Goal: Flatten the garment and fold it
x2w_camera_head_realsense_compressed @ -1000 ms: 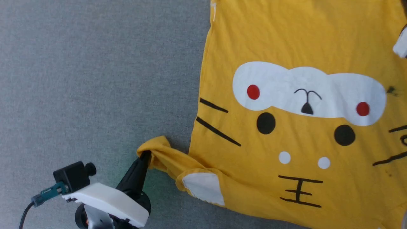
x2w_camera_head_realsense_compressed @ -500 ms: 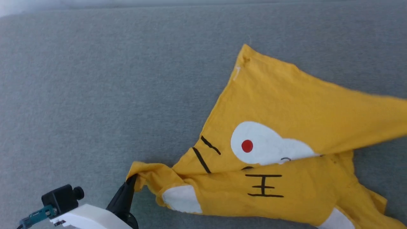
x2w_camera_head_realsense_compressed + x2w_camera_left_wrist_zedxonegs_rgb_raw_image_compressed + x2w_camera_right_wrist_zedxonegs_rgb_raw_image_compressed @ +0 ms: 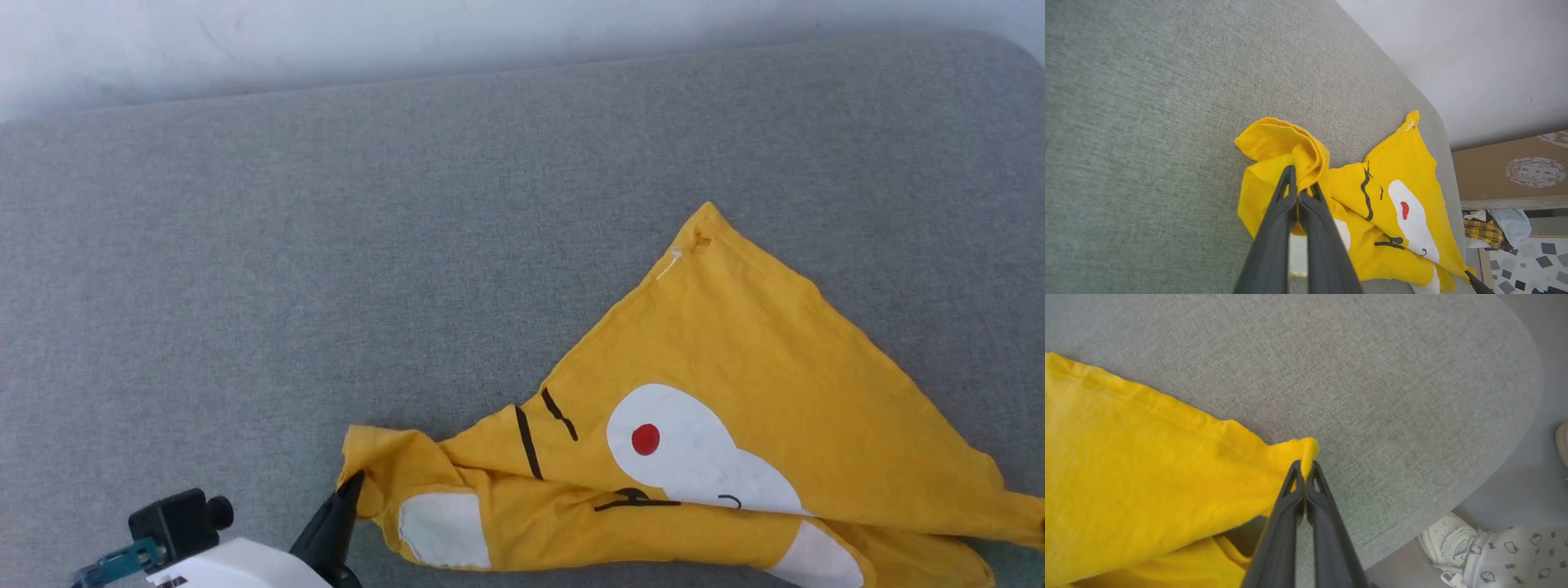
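At the lower left of the head view, the left gripper point(image 3: 353, 483) is mostly cut off by the bottom edge. Its jaws are closed tight on a bunched yellow corner of the garment point(image 3: 735, 351). The garment lies doubled over itself on the grey table point(image 3: 245, 286), right of centre, with much of its print tucked under the fold and its near edge cropped. The right gripper point(image 3: 1305, 467) has its jaws pinched together on another yellow corner. Past the table's rounded edge, a person's white shoe point(image 3: 1447, 543) is partly visible.
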